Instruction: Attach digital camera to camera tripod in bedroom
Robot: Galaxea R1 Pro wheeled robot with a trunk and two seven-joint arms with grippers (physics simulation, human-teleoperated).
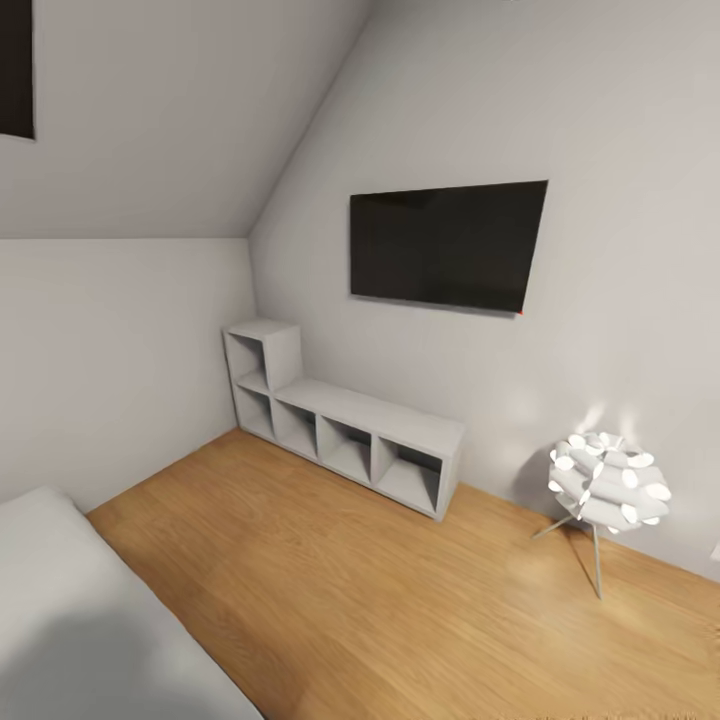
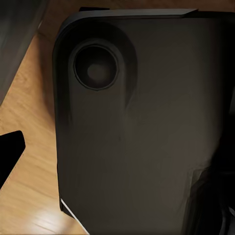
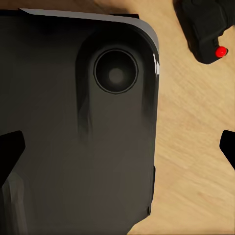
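Note:
The digital camera (image 3: 204,27), black with a bright red button (image 3: 221,51), shows in the right wrist view over the light wood floor (image 3: 191,147), beside the robot's black base (image 3: 73,147). My right gripper (image 3: 120,147) is open with its fingertips (image 3: 12,147) wide apart, empty and well away from the camera. My left gripper (image 2: 117,161) hangs over the same black base (image 2: 147,122), one fingertip (image 2: 10,154) at the picture's edge, nothing held. The camera tripod is out of view. The head view looks into a bedroom corner with a sloped ceiling (image 1: 180,120).
White cube shelves (image 1: 340,425) stand along the wall under a dark wall-mounted screen (image 1: 445,245). A white petal-shaped lamp on thin metal legs (image 1: 605,485) stands at the right. The white bed's corner (image 1: 70,620) is at the lower left. Wood floor (image 1: 400,610) spreads between them.

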